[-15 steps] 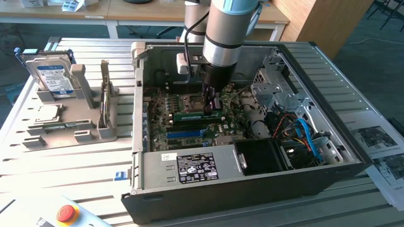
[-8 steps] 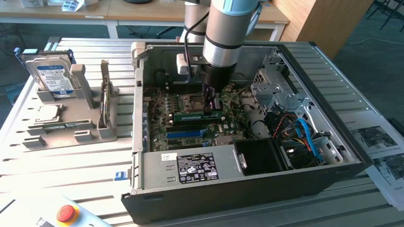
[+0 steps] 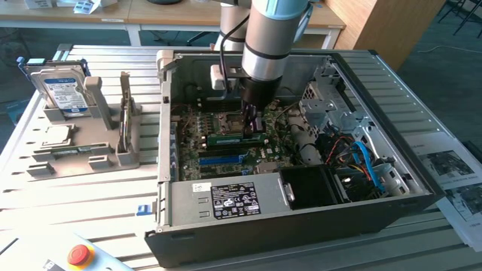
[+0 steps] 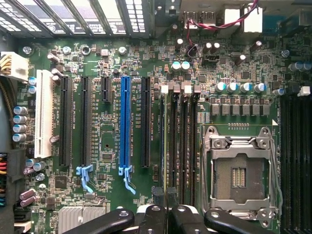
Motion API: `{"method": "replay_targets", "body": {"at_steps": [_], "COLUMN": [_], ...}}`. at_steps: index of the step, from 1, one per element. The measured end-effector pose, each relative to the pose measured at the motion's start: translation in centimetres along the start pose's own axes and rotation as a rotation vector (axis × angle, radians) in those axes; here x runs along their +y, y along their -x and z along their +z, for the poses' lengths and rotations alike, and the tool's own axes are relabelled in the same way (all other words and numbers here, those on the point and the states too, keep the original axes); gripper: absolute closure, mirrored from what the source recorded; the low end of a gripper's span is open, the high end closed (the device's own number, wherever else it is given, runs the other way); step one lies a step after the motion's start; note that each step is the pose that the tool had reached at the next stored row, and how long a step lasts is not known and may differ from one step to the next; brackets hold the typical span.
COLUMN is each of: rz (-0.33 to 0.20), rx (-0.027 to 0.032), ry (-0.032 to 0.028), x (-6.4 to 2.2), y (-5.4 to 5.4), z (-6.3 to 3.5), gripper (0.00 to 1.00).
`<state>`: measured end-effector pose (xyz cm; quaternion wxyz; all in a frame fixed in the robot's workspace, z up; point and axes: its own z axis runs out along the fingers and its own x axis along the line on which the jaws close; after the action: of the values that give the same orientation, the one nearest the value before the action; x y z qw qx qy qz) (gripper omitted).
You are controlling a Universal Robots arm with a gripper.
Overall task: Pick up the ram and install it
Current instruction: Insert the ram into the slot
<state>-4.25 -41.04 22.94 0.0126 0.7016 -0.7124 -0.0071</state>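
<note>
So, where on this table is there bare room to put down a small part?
Free: the slatted table between the grey fixture, the red button and the case. Crowded: inside the case, where the end effector grips the ram; papers cover the exterior view's right.

1. The arm runs out past the exterior view's top edge.
2. The gripper covers part of the ram. Whether its closed fingers clamp the stick or only press on it is too small to tell, as is whether the ram sits in a slot.
3. In the wrist view, the gripper is cut off by the picture's edge, and its linkage hides a corner of the processor socket.
4. The print on the power supply label is too small to read.
5. The printed sheets are cut by the exterior view's right edge.
</note>
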Motion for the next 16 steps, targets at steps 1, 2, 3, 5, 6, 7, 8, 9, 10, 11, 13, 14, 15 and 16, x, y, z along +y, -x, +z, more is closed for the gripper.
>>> {"method": "replay_targets", "body": {"at_steps": [1, 2, 3, 5, 6, 7, 8, 9, 10, 11, 13, 14, 15, 16], "rz": [0.000, 0.000, 0.000, 0.000, 0.000, 0.000, 0.000, 0.000, 0.000, 0.000, 0.000, 0.000, 0.000, 0.000], "rx": [0.0001, 0.0001, 0.0001, 0.0000, 0.0000, 0.0001, 0.0000, 0.0001, 0.0001, 0.0000, 0.0000, 0.0000, 0.0001, 0.0002], "ry": [0.0001, 0.0001, 0.0000, 0.0000, 0.0000, 0.0000, 0.0000, 0.0000, 0.0000, 0.0000, 0.0000, 0.0000, 0.0000, 0.0001], "x": [0.00, 0.00, 0.00, 0.00, -0.01, -0.01, -0.01, 0.00, -0.01, -0.01, -0.01, -0.01, -0.01, -0.01], "y": [0.00, 0.00, 0.00, 0.00, 0.00, 0.00, 0.00, 0.00, 0.00, 0.00, 0.00, 0.00, 0.00, 0.00], "z": [0.02, 0.05, 0.07, 0.13, 0.16, 0.19, 0.22, 0.24, 0.27, 0.30, 0.36, 0.39, 0.41, 0.42], "gripper": [0.88, 0.88, 0.88, 0.88, 0.88, 0.88, 0.88, 0.88, 0.88, 0.88, 0.88, 0.88, 0.88, 0.88]}}
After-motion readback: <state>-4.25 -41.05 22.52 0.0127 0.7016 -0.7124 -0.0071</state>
